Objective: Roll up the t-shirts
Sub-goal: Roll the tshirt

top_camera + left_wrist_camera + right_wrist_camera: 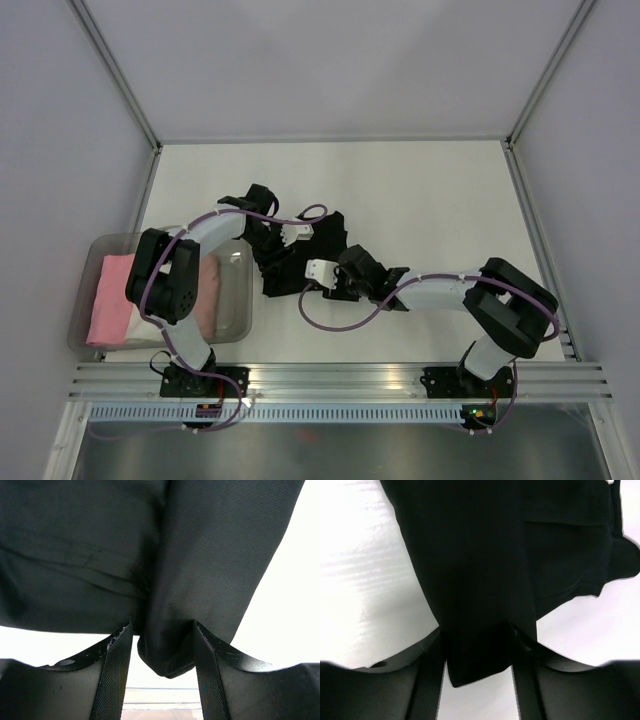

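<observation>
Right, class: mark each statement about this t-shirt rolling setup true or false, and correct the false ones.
1. The black t-shirt is spread out flat. False: it lies bunched up on the table.
2. Black cloth sits between the fingers of the left tool. True.
3. The right tool is well clear of the cloth. False: black cloth sits between its fingers too.
4. The pink t-shirt lies in the clear bin. True.
5. The bin is on the right arm's side. False: it is on the left arm's side.
</observation>
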Robot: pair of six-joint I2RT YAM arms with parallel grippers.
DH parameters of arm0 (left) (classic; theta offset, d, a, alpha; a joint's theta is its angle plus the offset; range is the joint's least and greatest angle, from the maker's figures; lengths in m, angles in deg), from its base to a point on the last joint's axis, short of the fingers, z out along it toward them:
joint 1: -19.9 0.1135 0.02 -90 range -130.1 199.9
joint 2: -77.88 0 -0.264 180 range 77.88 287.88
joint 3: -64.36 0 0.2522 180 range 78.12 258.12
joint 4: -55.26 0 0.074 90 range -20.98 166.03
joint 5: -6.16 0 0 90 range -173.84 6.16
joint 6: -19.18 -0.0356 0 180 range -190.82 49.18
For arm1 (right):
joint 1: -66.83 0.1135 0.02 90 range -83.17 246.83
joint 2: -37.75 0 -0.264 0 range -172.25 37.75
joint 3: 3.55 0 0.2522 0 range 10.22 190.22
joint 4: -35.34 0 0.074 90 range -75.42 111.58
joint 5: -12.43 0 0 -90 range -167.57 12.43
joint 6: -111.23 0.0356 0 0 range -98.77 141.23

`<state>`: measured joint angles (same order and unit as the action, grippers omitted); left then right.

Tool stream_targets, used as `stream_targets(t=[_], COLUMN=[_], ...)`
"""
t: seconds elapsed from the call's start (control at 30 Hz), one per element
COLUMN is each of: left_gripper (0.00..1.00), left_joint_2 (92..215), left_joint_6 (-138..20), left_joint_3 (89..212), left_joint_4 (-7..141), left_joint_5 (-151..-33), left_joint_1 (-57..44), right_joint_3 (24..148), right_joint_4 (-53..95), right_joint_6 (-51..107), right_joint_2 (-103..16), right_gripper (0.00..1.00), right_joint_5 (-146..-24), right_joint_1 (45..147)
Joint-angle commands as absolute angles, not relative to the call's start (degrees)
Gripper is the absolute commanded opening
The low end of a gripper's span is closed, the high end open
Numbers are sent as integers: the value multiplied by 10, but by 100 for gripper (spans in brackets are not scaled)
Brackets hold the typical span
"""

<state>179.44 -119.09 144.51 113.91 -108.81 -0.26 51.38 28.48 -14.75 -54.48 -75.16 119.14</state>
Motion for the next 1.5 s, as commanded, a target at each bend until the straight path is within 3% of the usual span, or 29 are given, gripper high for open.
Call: stream_targets(t=[0.0, 0.1, 0.13, 0.23, 0.53, 0.7, 1.0, 1.33, 1.47], left_gripper=[57, 57, 57, 61, 71, 77, 100, 100, 93], left_joint_2=[1779, 1776, 1774, 1760, 1689, 1640, 1539, 1550, 1589], left_joint_6=[-1203, -1207, -1207, -1221, -1322, -1395, -1502, -1331, -1318], left_joint_3=[1464, 1462, 1461, 1461, 1472, 1471, 1360, 1235, 1247], left_joint_4=[1147, 1148, 1149, 1151, 1185, 1211, 1211, 945, 928], left_joint_5=[-1090, -1091, -1093, -1098, -1205, -1250, -1237, -1060, -1019], left_joint_1=[-3, -3, -3, -2, -1, -3, -47, -109, -108], right_joint_3=[543, 554, 558, 566, 626, 615, 600, 608, 602], right_joint_4=[288, 273, 267, 238, 74, 73, 150, 158, 152], right_joint_6=[-136, -129, -123, -102, -22, 67, 203, 210, 203], right_joint_2=[-571, -578, -576, -560, -521, -510, -539, -553, -549], right_gripper=[54, 31, 18, 0, 0, 0, 0, 0, 0], right_joint_5=[-729, -733, -747, -801, -999, -1103, -1244, -1250, -1249], right_joint_1=[1193, 1189, 1187, 1169, 1108, 1074, 997, 982, 981])
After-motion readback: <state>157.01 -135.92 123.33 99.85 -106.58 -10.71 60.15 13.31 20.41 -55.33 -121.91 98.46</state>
